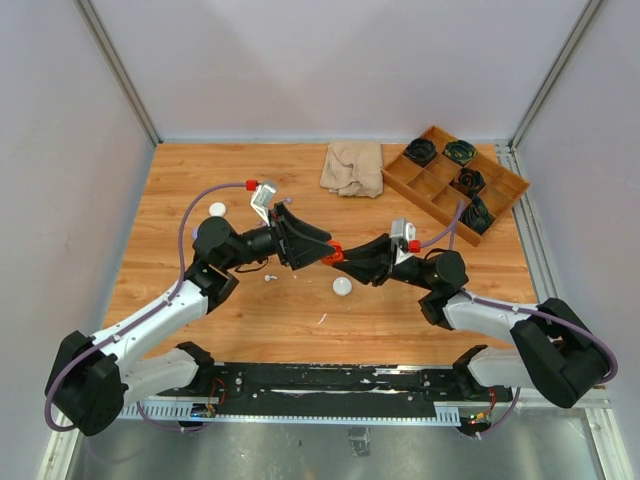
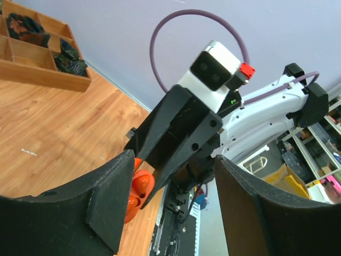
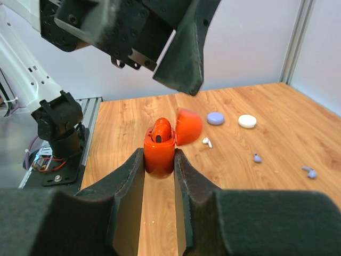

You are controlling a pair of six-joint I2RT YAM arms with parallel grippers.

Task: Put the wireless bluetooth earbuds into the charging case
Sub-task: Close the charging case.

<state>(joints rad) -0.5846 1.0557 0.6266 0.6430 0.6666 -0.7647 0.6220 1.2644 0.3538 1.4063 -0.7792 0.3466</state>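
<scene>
The right tool point(image 3: 159, 161) is narrowed onto the orange charging case point(image 3: 159, 156). It pinches the lower half from both sides and holds the case upright above the table point(image 1: 200, 170), with the hinged lid point(image 3: 189, 127) swung open to the far side. An orange earbud point(image 3: 161, 130) appears to sit in one well, stem down. Whether the neighbouring well is free is hard to tell, since lid and bud hide it.

The left tool point(image 2: 175, 158) hangs just above and beyond the case's open mouth, jaws apart with nothing between them and tips pointed toward the case.

The loose earbuds lie on the table on the left arm's side. A white earbud point(image 3: 206, 142) is nearest, just beyond the case and flat on its side, and the purple earbuds point(image 3: 257, 158) lie farther off.

I judge that the left arm, free and closer, is the one to fetch a bud. The white one lies below its tips, toward the near-left. The tool would have to drop away from the case, then bring the bud back stem-down over the mouth.
</scene>
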